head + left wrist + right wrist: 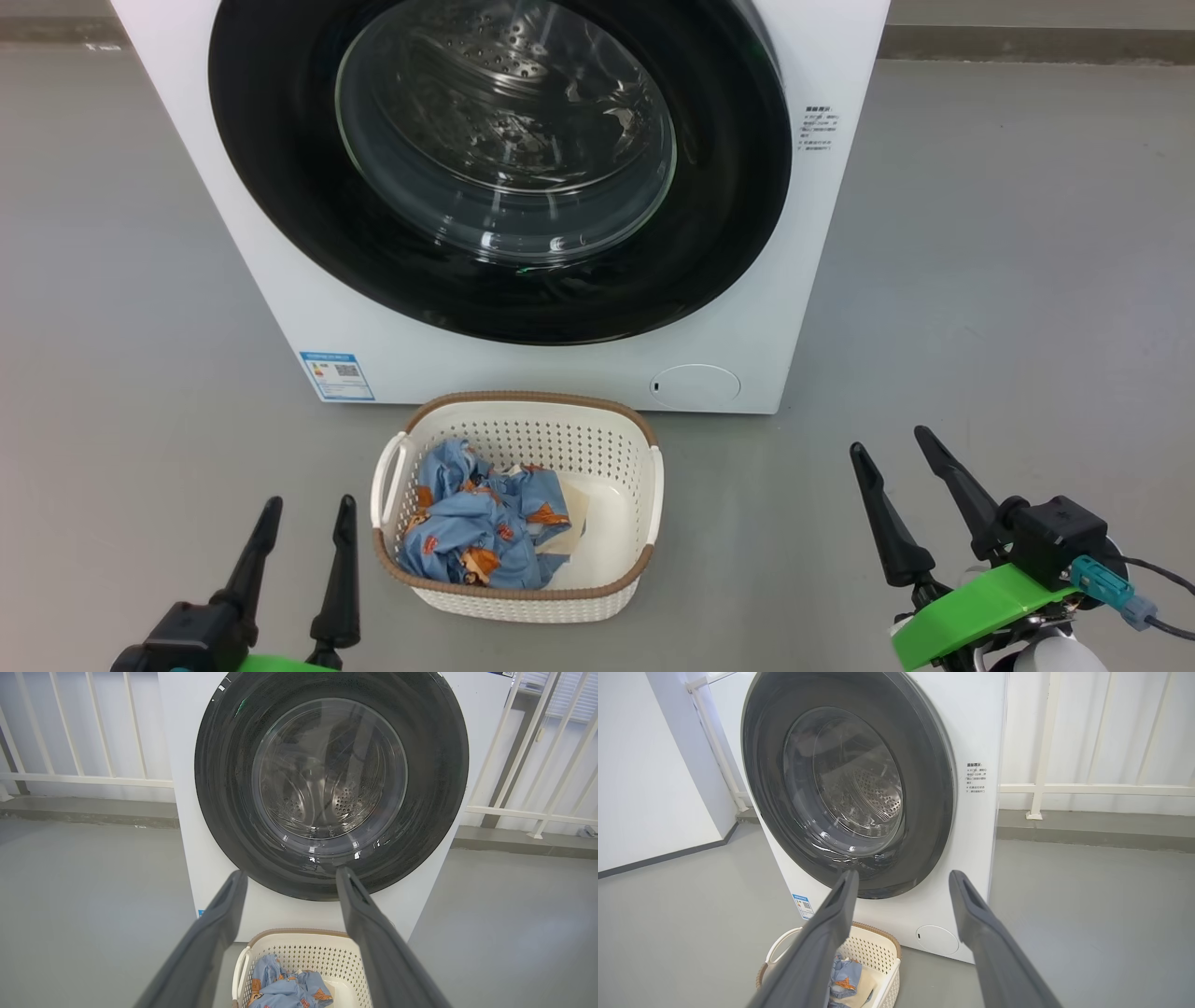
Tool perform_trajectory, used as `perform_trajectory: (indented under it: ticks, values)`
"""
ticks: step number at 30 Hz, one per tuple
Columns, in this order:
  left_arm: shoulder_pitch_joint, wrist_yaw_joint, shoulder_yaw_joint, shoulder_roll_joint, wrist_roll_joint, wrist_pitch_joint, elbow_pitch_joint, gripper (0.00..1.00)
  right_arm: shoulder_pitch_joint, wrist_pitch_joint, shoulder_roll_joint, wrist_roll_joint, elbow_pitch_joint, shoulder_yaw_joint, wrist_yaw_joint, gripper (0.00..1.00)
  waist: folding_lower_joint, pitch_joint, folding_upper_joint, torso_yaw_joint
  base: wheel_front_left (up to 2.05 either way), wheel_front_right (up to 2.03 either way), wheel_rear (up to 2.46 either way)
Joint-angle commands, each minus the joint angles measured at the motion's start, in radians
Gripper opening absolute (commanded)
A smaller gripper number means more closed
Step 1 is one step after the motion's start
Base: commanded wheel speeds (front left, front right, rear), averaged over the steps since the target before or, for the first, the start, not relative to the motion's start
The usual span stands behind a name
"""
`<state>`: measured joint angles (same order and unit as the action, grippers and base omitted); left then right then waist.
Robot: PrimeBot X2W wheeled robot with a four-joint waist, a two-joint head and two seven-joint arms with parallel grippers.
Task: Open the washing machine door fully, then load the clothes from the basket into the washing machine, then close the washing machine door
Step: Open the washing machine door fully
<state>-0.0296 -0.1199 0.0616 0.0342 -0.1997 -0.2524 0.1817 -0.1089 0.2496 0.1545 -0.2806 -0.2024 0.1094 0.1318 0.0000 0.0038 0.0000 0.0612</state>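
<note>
The white washing machine [803, 233] stands ahead with its round black-rimmed door [280, 187] shut flat against the front; the steel drum shows through the glass. On the floor in front sits the cream basket [523, 411] holding the light blue printed clothes [481, 527]. My left gripper [306, 509] hovers open at the lower left, left of the basket. At the lower right, my right gripper [894, 443] is open too, well right of the basket. Both wrist views look at the door [224, 788] [761, 788] and basket [299, 935] [882, 938] past spread fingers.
Grey floor [1008, 280] spreads on both sides of the machine. A white railing [84, 779] [1092, 788] runs behind it above a low kerb. A white wall [649, 774] stands past the machine's far side in the right wrist view.
</note>
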Motion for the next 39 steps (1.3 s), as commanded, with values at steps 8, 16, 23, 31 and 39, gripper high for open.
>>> perform_trajectory:
  ticks: [8, 16, 23, 31, 39]
  values:
    - [-0.031, -0.006, -0.027, 0.016, 0.008, -0.009, -0.016, 1.00, -0.043, 0.012, 0.010, -0.003, 0.019, 0.022, -0.001, 1.00, 0.0000, 0.000, 0.0000, 0.001, 0.00, 0.00, 0.00]
    - [-0.030, -0.005, -0.025, 0.016, 0.010, -0.009, -0.017, 1.00, -0.040, 0.012, 0.012, -0.004, 0.020, 0.025, -0.001, 1.00, 0.0000, -0.001, 0.0000, 0.004, 0.00, 0.00, 0.00]
    - [-0.029, -0.005, -0.025, 0.016, 0.008, -0.009, -0.018, 1.00, -0.040, 0.012, 0.011, -0.003, 0.019, 0.019, -0.001, 1.00, 0.0000, 0.000, 0.0000, 0.005, 0.00, 0.00, 0.00]
    - [-0.032, -0.006, -0.026, 0.016, 0.009, -0.009, -0.020, 1.00, -0.043, 0.012, 0.010, -0.004, 0.015, 0.009, -0.001, 1.00, 0.0000, 0.005, 0.0000, 0.004, 0.00, 0.00, 0.00]
    - [-0.035, -0.006, -0.027, 0.016, 0.010, -0.009, -0.019, 1.00, -0.042, 0.012, 0.010, -0.002, 0.011, 0.002, -0.001, 1.00, 0.0000, 0.010, 0.0000, 0.004, 0.00, 0.00, 0.00]
